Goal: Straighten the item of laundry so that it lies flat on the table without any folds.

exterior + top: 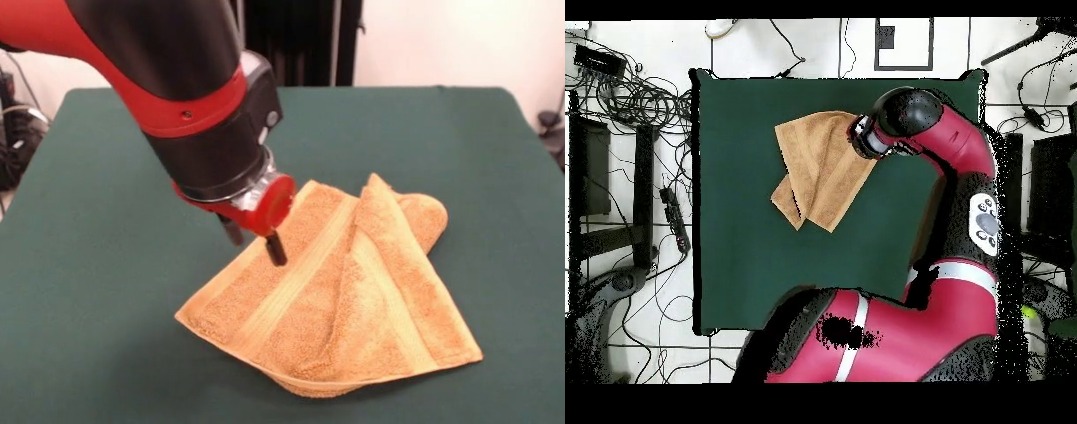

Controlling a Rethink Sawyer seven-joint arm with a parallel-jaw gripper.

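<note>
The orange-tan towel (353, 291) lies crumpled on the dark green table (97, 283), folded over itself, with a narrow flap running diagonally across the top and pale bands showing. My gripper (254, 240) is open at the towel's far left edge. One dark finger (276, 250) hovers well above the cloth, and the other (232, 230) is over bare table beside the edge. In the overhead view the towel (815, 165) lies near the table's (765, 270) upper middle. There the wrist (868, 137) covers the gripper at the towel's right edge.
The red and black arm (960, 150) reaches over the table's right side in the overhead view, and its base (865, 340) covers the bottom edge. Cables and equipment (625, 100) lie on the floor left of the table.
</note>
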